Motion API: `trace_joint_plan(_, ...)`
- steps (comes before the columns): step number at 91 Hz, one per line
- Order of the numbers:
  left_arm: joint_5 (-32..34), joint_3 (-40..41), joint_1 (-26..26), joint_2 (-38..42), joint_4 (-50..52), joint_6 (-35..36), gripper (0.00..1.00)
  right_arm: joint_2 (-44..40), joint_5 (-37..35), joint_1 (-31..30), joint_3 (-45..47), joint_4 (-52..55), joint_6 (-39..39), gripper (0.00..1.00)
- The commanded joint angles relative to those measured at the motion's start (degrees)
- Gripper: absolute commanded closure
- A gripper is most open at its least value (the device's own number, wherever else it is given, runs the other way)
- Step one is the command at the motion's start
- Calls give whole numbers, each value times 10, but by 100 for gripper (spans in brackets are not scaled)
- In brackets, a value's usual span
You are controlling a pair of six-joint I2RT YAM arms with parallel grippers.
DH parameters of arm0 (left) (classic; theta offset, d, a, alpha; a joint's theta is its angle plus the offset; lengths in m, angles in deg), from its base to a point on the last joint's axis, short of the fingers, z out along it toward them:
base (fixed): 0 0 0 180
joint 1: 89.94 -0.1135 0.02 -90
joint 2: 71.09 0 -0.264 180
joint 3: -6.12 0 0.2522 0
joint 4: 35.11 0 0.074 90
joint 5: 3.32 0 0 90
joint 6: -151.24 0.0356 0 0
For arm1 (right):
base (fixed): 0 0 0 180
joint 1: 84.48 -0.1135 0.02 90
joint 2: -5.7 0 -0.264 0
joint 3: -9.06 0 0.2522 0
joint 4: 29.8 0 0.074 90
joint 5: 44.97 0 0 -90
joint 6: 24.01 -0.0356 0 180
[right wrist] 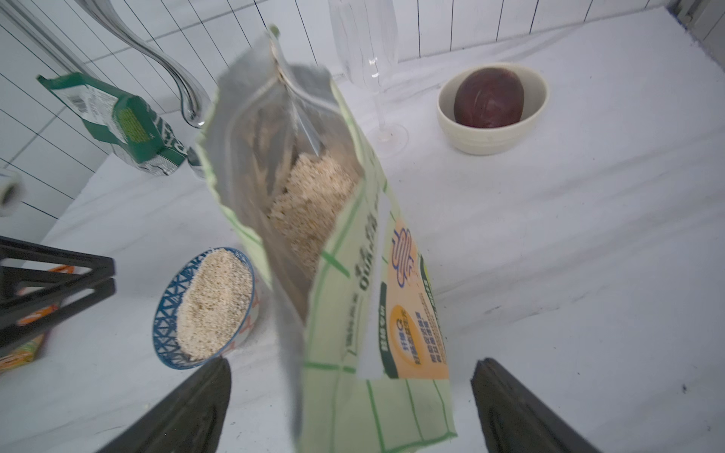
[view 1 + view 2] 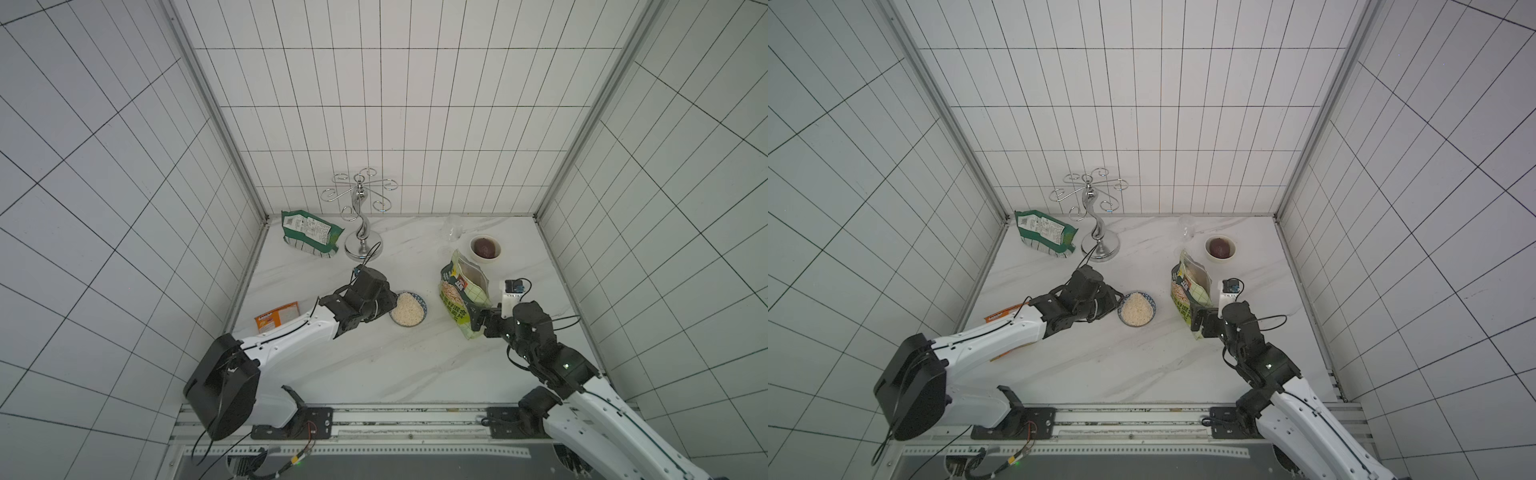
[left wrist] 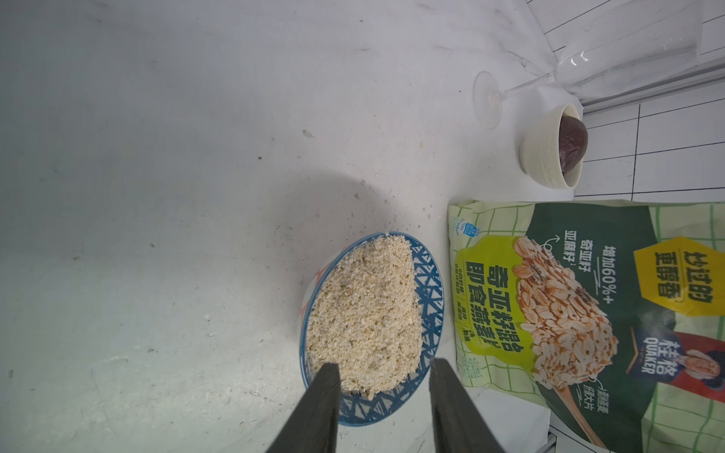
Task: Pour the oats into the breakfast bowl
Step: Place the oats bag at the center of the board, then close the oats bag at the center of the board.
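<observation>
**Top views:** small round bowl with blue-and-white triangle pattern sits mid-way across the white marble table. It is heaped with pale beige oats. Left gripper is just beside the bowl, fingertips hidden under the wrist, so opening can't be told here. Light-green checkered pouch with dark green panel stands upright with its mouth open, near the bowl on the right-arm side, not touching it. Right gripper is at the pouch's upper part. At the back: dark green bag with white label, chrome hook stand, clear stemmed glass, plain white bowl holding a dark round fruit. Orange box lies by the left arm. Both top views agree.

**Left wrist:** left gripper jaws part-way apart, nothing clamped. The bowl lies just past the tips. Pouch is beside the bowl with a bare strip between.

**Right wrist:** right gripper jaws spread wide. The pouch's upper part is between them with a gap on each side, not gripped. More oats show inside the pouch. Left gripper tips sit short of the bowl.
</observation>
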Motion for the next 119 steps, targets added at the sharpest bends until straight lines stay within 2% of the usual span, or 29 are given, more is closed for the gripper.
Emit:
trace_joint_plan(1, 0, -23, 9, -8, -1, 12, 60, 38, 30, -5, -112, 195, 7, 0)
trace_joint_plan(10, -1, -35, 18, -15, -4, 17, 59, 124, 46, -5, -242, 311, 35, 4)
trace_joint_plan(21, -13, -58, 31, -30, -10, 26, 58, 219, -9, -4, -342, 405, 85, 11)
trace_joint_plan(31, -20, -84, 43, -47, -10, 34, 56, 275, -23, 6, -366, 409, 126, 15)
trace_joint_plan(40, -22, -103, 54, -60, -11, 39, 54, 312, 5, 26, -370, 388, 143, 17)
trace_joint_plan(50, -26, -117, 64, -74, -18, 41, 51, 344, 40, 42, -367, 357, 154, 25)
trace_joint_plan(57, -29, -124, 69, -85, -26, 40, 50, 363, 46, 51, -369, 348, 157, 42)
trace_joint_plan(62, -30, -130, 72, -93, -31, 40, 49, 371, 51, 54, -373, 344, 160, 58)
trace_joint_plan(66, -31, -135, 74, -101, -37, 40, 49, 375, 57, 55, -378, 341, 162, 76)
trace_joint_plan(69, -34, -139, 75, -109, -42, 40, 48, 377, 61, 55, -384, 342, 162, 94)
trace_joint_plan(71, -38, -143, 75, -115, -45, 40, 48, 378, 62, 55, -388, 344, 162, 100)
trace_joint_plan(93, -45, -194, 83, -165, -68, 38, 44, 370, 56, 54, -437, 382, 144, 100)
trace_joint_plan(115, -47, -233, 99, -210, -73, 35, 44, 373, 57, 54, -408, 389, 137, 100)
trace_joint_plan(119, -48, -235, 101, -213, -73, 33, 44, 374, 56, 54, -408, 390, 138, 90)
